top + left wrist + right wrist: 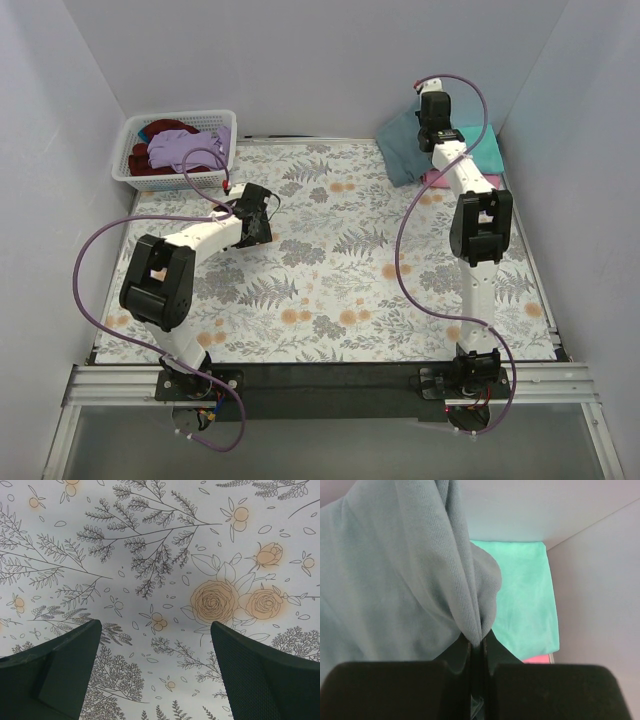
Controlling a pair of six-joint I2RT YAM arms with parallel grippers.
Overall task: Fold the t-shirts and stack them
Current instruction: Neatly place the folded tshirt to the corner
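Note:
My right gripper (432, 128) is at the far right corner, shut on a fold of the slate blue-grey t-shirt (403, 150), which hangs from its jaws in the right wrist view (395, 570). Under it lies a folded teal t-shirt (522, 600) on a pink t-shirt (537, 659); both show from above, teal (488, 152) and pink (437, 179). My left gripper (268, 208) is open and empty above the floral cloth, its fingers (65, 665) wide apart. A lilac t-shirt (180, 148) and a dark red t-shirt (150, 182) lie in the basket.
A white lattice basket (133, 150) stands at the far left corner. A floral cloth (330, 270) covers the table. White walls close in the left, back and right sides. Purple cables loop off both arms.

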